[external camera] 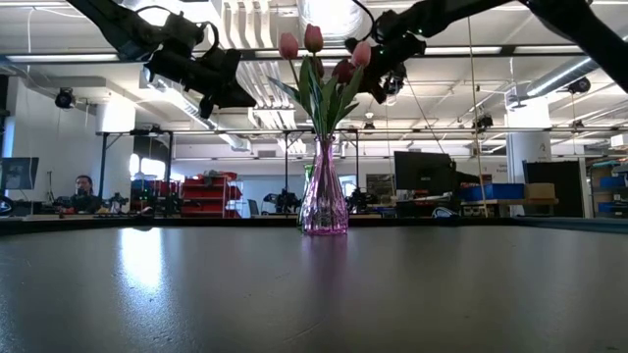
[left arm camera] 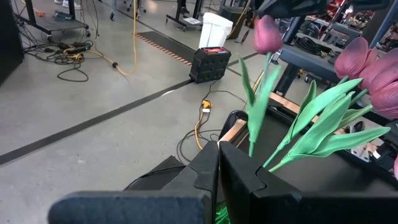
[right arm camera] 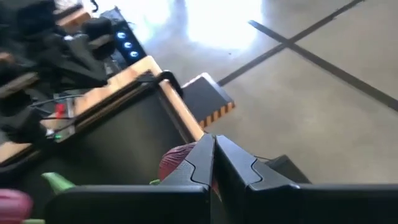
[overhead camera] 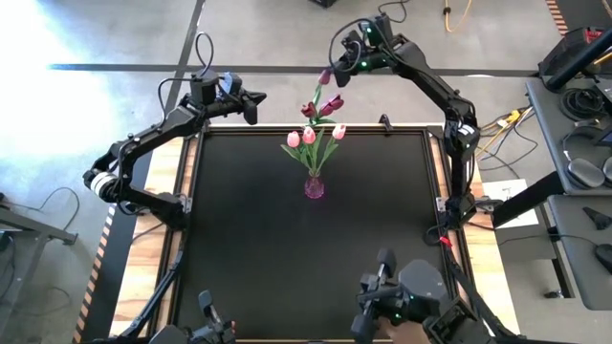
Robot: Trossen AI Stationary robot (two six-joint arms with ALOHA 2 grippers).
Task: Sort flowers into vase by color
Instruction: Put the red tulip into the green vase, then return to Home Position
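Overhead light: bright ceiling strips (external camera: 510, 49) glare white in the low view.
Floor glare: a washed-out patch on the concrete floor (overhead camera: 38, 38) at the high view's left, another in the right wrist view.
Surface: the matte black surface (overhead camera: 287, 258) reads dim from above; at table height it shows pale reflections.
Blur: right wrist view soft and smeared throughout.
Backlight: arms near-silhouettes in the low view.

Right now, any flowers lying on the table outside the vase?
No, the high view shows the dark table bare, with the light pink tulips standing in the pink vase.
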